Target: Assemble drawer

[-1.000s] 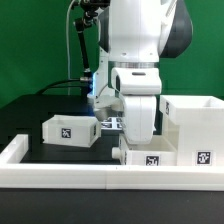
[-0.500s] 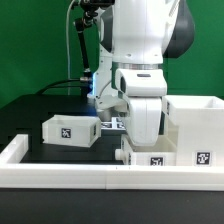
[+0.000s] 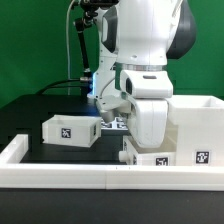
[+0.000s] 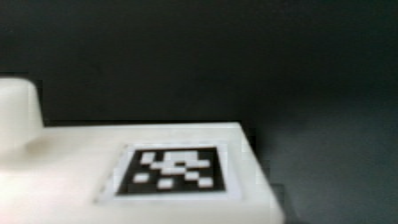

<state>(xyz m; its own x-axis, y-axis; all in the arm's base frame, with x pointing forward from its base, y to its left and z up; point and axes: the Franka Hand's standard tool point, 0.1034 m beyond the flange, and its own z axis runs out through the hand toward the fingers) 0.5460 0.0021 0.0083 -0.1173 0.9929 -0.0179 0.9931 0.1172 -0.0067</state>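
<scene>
Green wall at the back, with a black desk (image 3: 35,110) in front of it carrying white furniture parts. One white robot arm (image 3: 145,40) reaches down at the middle of the exterior view.

Three containers show. One is a small low open-topped box standing on the desk towards the exterior view's left, well apart from the arm. It has one square black-and-white tag on the side facing the camera. Its inside is hidden at this angle. Another is one taller hollow housing block (image 3: 195,125) at the exterior view's right, with one tag low on its front. Only its own white inner walls show through the open top.

The third, a low white drawer also with one tag, sits just beside the housing, directly under the arm. One long white border rail (image 3: 60,172) runs along the front of the desk.

The claw (image 3: 143,146) hangs right over that low part. The wrist blocks its tips, so I cannot tell how far apart they are. The blurred wrist view shows a white surface bearing one tag (image 4: 175,170).
</scene>
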